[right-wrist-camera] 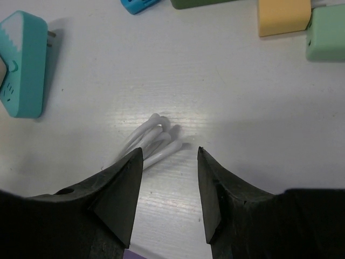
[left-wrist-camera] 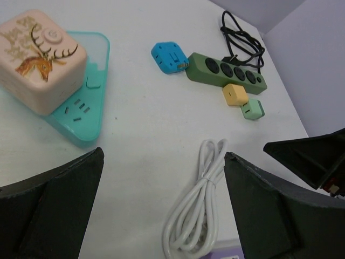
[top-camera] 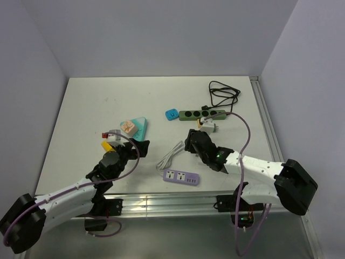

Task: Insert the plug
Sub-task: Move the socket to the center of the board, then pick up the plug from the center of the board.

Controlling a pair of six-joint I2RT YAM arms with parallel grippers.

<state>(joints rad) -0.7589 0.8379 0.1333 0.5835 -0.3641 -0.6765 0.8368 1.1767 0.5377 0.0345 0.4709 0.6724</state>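
Two pairs of black, wedge-shaped jaws are what I am watching. The right gripper has its fingers partly apart, with bare tabletop showing through the gap and nothing pinched. The left gripper is spread as wide as it goes and is also empty. Just beyond the right gripper's tips lies the white cable, a smooth round cord folded into a tight bundle of loops. From overhead it ends beside the lilac power strip, a flat, round-cornered bar near the table's near edge. I cannot pick out its plug end from any view. Farther back and a little right sits the green power strip, a long matte bar with a row of round dark sockets. Its glossy black cord is heaped in loose coils at the far right. A bright blue adapter sits just beside the strip's left end, and a yellow cube and a mint cube sit side by side on its near side. On the left, a teal triangular socket block carries a pale pink cube printed with a deer. The table is white with a faint grain.
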